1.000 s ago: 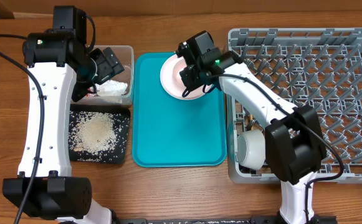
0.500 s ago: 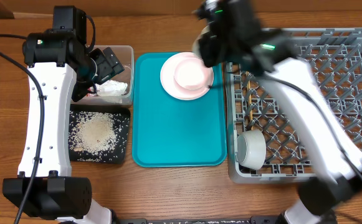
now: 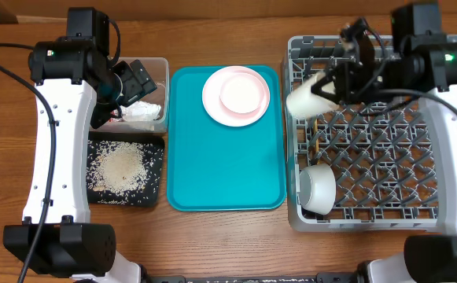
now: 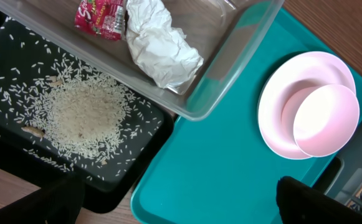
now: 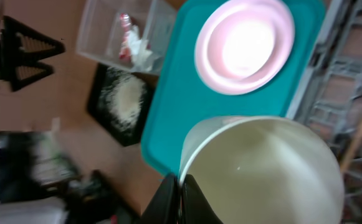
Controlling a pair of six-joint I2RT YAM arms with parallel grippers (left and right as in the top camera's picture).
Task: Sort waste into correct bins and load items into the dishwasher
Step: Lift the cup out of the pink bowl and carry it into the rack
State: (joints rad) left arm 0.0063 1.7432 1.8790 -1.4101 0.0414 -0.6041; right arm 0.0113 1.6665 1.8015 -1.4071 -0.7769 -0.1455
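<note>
Over the ten-o'clock corner of the dish rack (image 3: 385, 223), the small white cup (image 3: 305, 97) is gripped by its rim in the right gripper (image 3: 332, 85), lying sideways. It should be turned mouth-down, lowered between pegs (image 3: 417, 118), then let go. The left gripper (image 3: 140, 81) is held spread over the clear tub (image 3: 162, 64).

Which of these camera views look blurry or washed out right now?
Right wrist view: motion-smeared throughout, the pink plate blown out to near white, the cup pinched by the right gripper soft-edged. Left wrist view: sharp, rice grains distinct, plate a little glary. Overhead view: evenly lit and crisp except for the motion-blurred right arm and held cup.
</note>
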